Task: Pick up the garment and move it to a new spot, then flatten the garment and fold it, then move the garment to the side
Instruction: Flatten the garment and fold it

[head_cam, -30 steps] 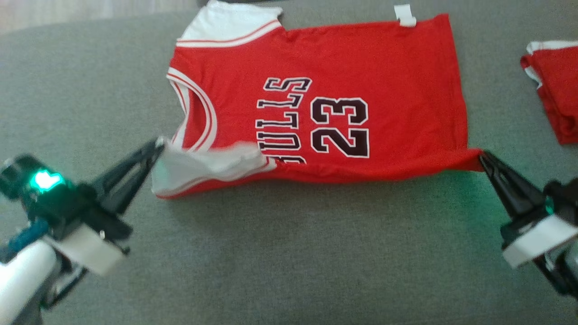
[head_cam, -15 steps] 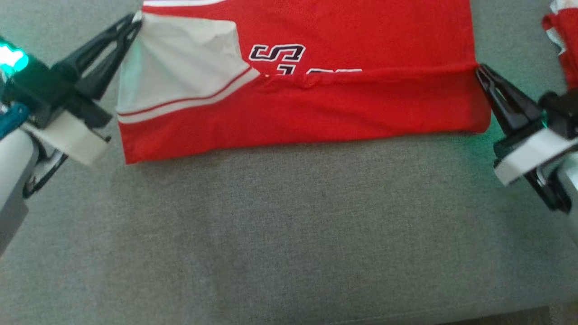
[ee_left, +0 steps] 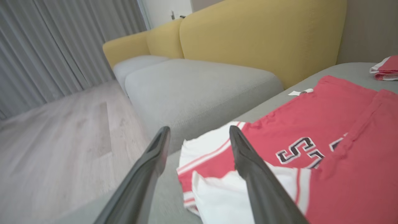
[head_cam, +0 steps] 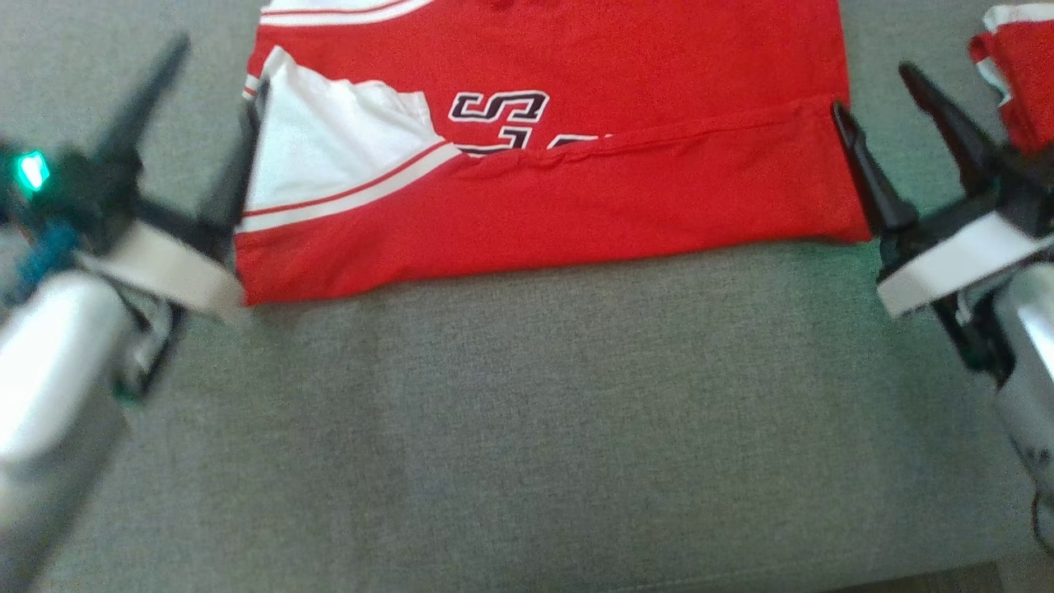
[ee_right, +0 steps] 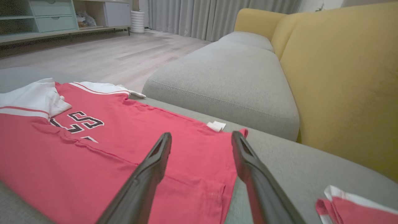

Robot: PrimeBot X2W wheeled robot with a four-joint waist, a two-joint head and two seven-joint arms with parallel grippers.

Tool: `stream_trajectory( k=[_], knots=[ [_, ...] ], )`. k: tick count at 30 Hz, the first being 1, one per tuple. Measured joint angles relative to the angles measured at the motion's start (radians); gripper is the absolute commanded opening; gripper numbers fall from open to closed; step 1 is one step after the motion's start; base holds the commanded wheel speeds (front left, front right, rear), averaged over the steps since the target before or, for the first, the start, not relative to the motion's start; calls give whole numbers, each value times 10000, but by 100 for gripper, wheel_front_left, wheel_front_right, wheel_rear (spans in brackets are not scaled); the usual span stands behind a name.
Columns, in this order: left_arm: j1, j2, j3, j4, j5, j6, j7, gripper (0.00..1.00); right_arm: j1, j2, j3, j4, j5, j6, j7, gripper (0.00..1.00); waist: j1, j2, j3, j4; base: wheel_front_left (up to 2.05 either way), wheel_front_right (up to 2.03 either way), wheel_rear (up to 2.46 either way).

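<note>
1. Though its far part runs off the top of the head view, the jersey lies flat on the grey cushion. Its long axis runs across the robot, with the white sleeve end to the left and the hem to the right.
2. Its near long edge is folded away from the robot over the black lettering, leaving an "S" and slivers of other characters uncovered.
3. At the left, the left end effector is spread wide and holds nothing. Its inner finger lies along the white sleeve's edge; whether it touches the cloth I cannot tell.
4. At the right, the right end effector is also spread and empty, its inner fingertip just beside the hem corner of the folded flap.
5. Further right, a second garment, red and white, sits bunched, apart from the jersey.
6. Unlike the head view, the left wrist view shows a curtain, a wood floor, a yellow sofa back and a white tag at the jersey's far edge.
7. Across the floor, the right wrist view shows a shelf unit with drawers.
</note>
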Motion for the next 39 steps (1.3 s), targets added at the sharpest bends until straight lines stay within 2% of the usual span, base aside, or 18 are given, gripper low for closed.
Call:
stream_trajectory(
  k=[5, 10, 18, 21, 24, 26, 27, 31, 35, 39],
  knots=[
    [2336, -675, 201, -186, -1225, 940, -2, 100, 1237, 462, -895, -313, -178, 0, 2, 100, -1, 0, -472, 24, 0, 0, 0],
    [3884, -1419, 520, -79, -2784, 1505, 433, 100, 1956, 727, -1369, -529, -332, 0, 0, 100, -1, 0, -811, 7, 0, 0, 0],
    [4277, -1563, 832, 545, -3319, 2520, 999, 100, 2380, 805, -1469, -598, -418, 0, 2, 100, -1, 0, -895, -92, 0, 0, 0],
    [4261, -1586, 813, 587, -3382, 2527, 1304, 100, 2380, 809, -1490, -596, -454, 0, 2, 100, -1, 0, -837, -102, 0, 0, 0],
    [4087, -1524, 569, 541, -3379, 2197, 1710, 100, 2380, 832, -1523, -571, -487, 0, 2, 100, 0, 0, -794, -75, 0, 0, 0],
    [4010, -1501, 489, 541, -3365, 2063, 1841, 70, 2380, 857, -1526, -533, -487, 0, 2, 100, 0, 0, -825, -40, 0, 0, 0],
    [4000, -1498, 405, 531, -3365, 1919, 1870, 0, 2380, 865, -1526, -506, -487, 0, 2, 100, 1, 0, -852, -21, 0, 0, 0],
    [4018, -1503, 144, 399, -3315, 1584, 1918, 0, 2404, 911, -1576, -67, -430, 0, 2, 100, 1, 0, -1035, 84, 0, 0, 0],
    [4130, -1432, 119, 245, -3187, 1582, 1653, 0, 2416, 1095, -1592, 1137, -251, 0, 2, 100, 1, 0, -1260, 180, 0, 0, 0],
    [4164, -1386, 125, 4, -3252, 1323, 1429, 0, 2379, 1471, -1618, 2454, 727, 0, 142, 100, 1, 0, -1537, 273, 0, 0, 0]
  ],
)
